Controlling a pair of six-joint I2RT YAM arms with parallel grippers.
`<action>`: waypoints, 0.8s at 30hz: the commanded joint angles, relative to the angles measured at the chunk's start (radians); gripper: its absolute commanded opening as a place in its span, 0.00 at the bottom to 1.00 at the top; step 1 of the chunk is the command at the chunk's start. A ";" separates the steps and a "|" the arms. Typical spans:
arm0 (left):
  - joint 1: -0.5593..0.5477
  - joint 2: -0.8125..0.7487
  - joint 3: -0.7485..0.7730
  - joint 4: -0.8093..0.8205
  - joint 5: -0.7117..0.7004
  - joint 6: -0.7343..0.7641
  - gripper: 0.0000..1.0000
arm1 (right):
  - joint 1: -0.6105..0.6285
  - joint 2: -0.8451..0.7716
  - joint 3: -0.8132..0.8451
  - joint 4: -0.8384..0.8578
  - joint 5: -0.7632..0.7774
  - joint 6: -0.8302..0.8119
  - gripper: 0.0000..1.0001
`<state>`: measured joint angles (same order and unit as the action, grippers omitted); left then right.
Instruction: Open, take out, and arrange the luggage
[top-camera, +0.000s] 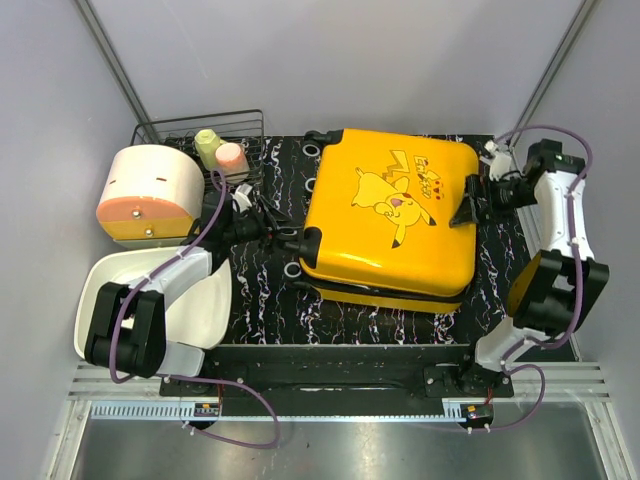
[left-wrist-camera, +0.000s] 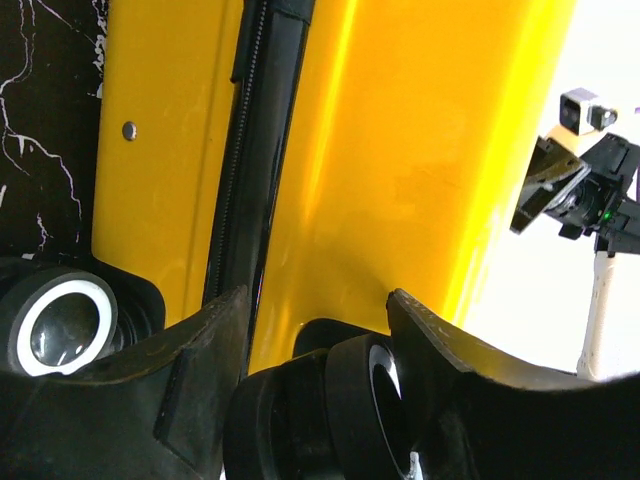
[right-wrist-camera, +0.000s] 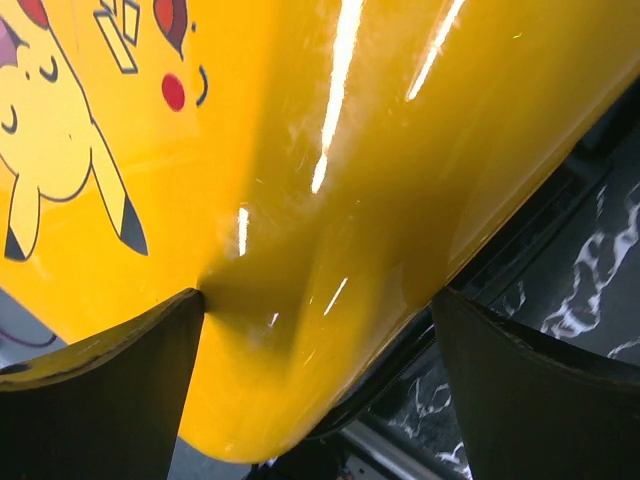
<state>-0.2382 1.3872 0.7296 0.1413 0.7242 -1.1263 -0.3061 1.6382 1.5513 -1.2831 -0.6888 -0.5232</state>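
- The table wore a black, white-veined marble cover and stood inside plain grey walls.
- At its rear left sat a wire basket. A cream-and-orange round container sat in front of it, and a white tray lay nearer the arm bases.
- The luggage lay flat in the middle of the table, cartoon print upward and wheels toward the left.
- The left arm reached low over the tray to the case's left end. The left gripper had its jaws partly apart on either side of a black wheel; whether they pressed on it could not be told.
- The right arm bent around from the right. The right gripper held its jaws fully wide, with the rounded yellow edge of the shell between them and nothing clamped.
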 joint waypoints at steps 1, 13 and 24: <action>0.017 0.024 -0.026 -0.118 0.011 0.112 0.17 | 0.171 0.093 0.108 0.277 -0.135 0.130 0.98; 0.088 0.041 0.231 -0.158 0.104 0.096 0.07 | 0.243 0.085 0.359 0.324 0.018 0.123 1.00; 0.137 -0.005 0.335 -0.003 0.188 -0.125 0.00 | 0.251 -0.543 -0.115 0.305 -0.231 -0.101 0.99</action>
<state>-0.1101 1.4349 0.9295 -0.0334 0.8612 -1.1477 -0.0673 1.2259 1.5764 -0.9157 -0.7258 -0.5114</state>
